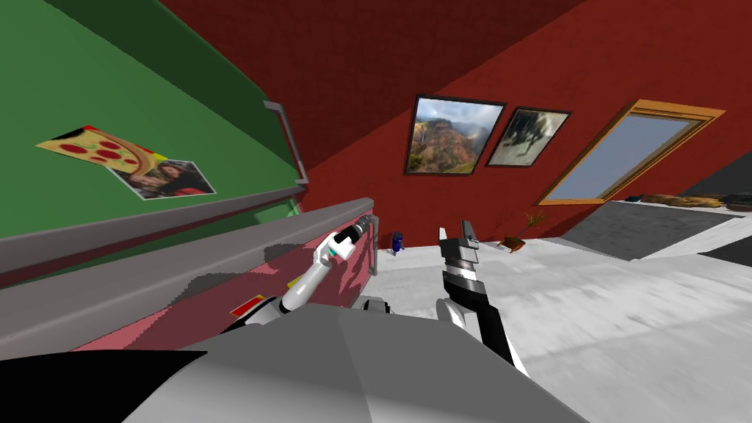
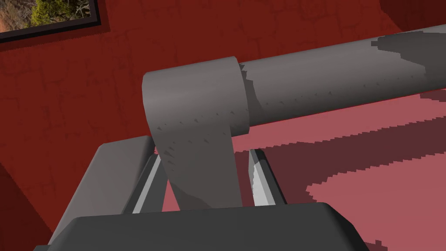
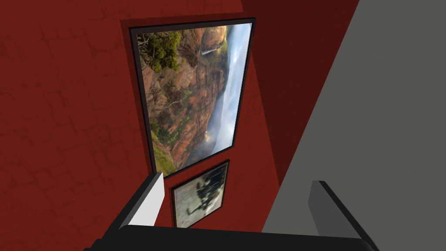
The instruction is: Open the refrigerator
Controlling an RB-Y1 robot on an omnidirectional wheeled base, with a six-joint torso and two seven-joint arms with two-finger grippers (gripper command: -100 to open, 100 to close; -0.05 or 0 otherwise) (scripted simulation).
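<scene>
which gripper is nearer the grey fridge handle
Left. The left gripper is open around the grey handle at its end, one finger on each side. The right gripper stands open in the air further right, apart from the handle.

A home: green refrigerator (image 1: 183, 88) with pizza magnet (image 1: 99, 150), framed pictures (image 1: 453, 136), red wall (image 1: 352, 59), window (image 1: 620, 160).

So the upper fridge door (image 1: 147, 88) is flat green, lower door (image 1: 205, 294) pinkish red, handle (image 2: 331, 83) plain grey. Pizza magnet (image 1: 99, 150) — tan with red dots. Walls (image 1: 352, 66) dark red, floor (image 1: 587, 316) streaky white-grey — window frame (image 1: 675, 111) orange.
</scene>
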